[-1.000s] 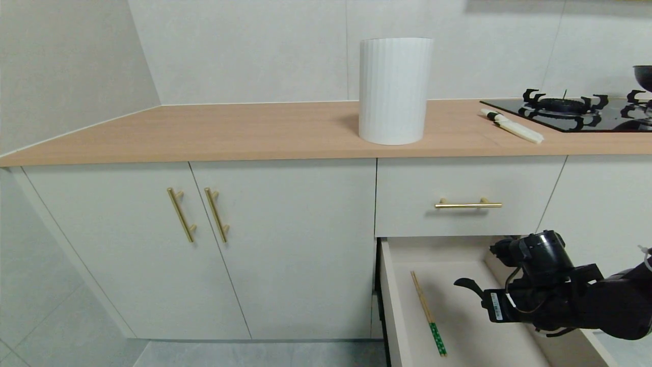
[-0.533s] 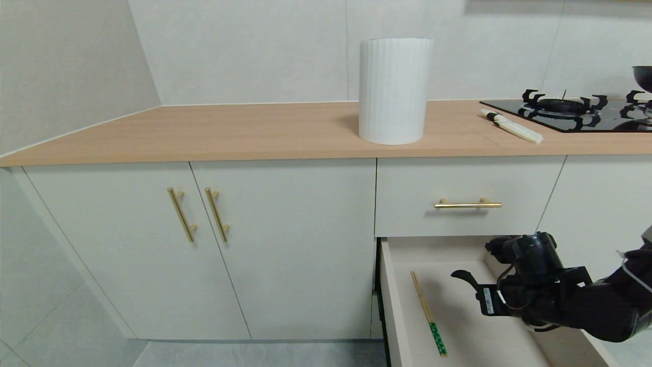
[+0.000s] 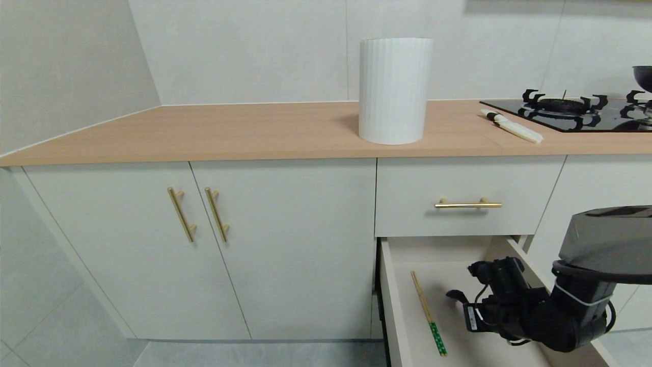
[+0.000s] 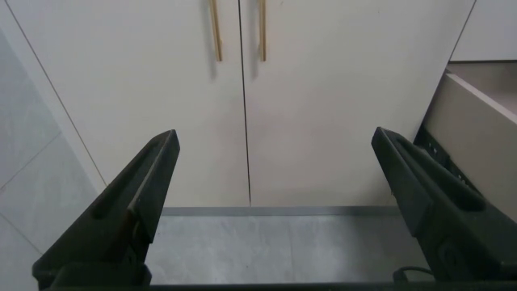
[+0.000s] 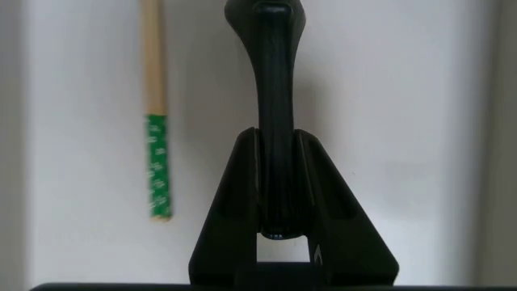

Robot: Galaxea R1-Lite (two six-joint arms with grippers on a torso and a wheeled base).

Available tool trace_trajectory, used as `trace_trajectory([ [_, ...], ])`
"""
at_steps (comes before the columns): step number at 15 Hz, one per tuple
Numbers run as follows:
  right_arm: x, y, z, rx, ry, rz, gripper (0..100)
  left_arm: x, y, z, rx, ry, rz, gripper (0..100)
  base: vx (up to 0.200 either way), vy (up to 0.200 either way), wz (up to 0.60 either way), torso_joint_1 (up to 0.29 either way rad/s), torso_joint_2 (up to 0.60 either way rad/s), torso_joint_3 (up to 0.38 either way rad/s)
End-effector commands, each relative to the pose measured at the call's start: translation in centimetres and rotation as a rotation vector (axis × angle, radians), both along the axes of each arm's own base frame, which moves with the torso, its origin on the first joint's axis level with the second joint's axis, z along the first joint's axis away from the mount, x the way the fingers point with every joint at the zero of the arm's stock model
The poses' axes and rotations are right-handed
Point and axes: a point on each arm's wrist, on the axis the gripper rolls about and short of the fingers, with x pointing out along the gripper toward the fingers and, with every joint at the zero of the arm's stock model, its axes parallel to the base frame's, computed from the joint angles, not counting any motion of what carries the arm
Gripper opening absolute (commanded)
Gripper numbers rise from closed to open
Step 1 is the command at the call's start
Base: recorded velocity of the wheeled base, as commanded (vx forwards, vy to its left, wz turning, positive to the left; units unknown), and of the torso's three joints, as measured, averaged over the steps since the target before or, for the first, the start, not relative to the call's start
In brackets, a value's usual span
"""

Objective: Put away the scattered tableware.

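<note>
I am dropping my right gripper (image 3: 452,295), jaws shut on a black object, lower into the drawer (image 3: 395,295). The chopsticks (image 3: 427,311) are lying stowed by its left wall. My left gripper (image 4: 275,153) is gaping wide.

Right arm (image 3: 565,321): glossy black, rounded joints, a grey boxy link (image 3: 606,239) on top. Thin black cable (image 3: 479,297) loops by the right gripper (image 3: 455,295), white label (image 3: 471,317) stuck beside. Left gripper (image 4: 275,145): broad matte-black fingers (image 4: 133,206), grooved.

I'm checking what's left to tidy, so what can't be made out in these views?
White container: its inside, head view; its own wall hides it.
Drawer: floor's right part, head view; the right gripper covers it.
Chopsticks: one end, right wrist view; cut by the edge.
Pale item near the stove: head view; too small to identify.
</note>
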Motion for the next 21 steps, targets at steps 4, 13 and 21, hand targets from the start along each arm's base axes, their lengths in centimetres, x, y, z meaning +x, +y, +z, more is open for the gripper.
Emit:
trace_trajectory([
  [4,0.3,0.05,-2.89,-0.046,0.06,-0.018,0,0.0,0.0,0.0,0.0,0.0,0.0,100,0.0,0.0,0.0,0.0,0.0,0.0],
  [13,0.45,0.04,-2.74,-0.058,0.047,-0.034,0,0.0,0.0,0.0,0.0,0.0,0.0,100,0.0,0.0,0.0,0.0,0.0,0.0],
  [21,0.45,0.01,-2.41,-0.065,0.035,-0.044,100,0.0,0.0,0.0,0.0,0.0,0.0,100,0.0,0.0,0.0,0.0,0.0,0.0],
])
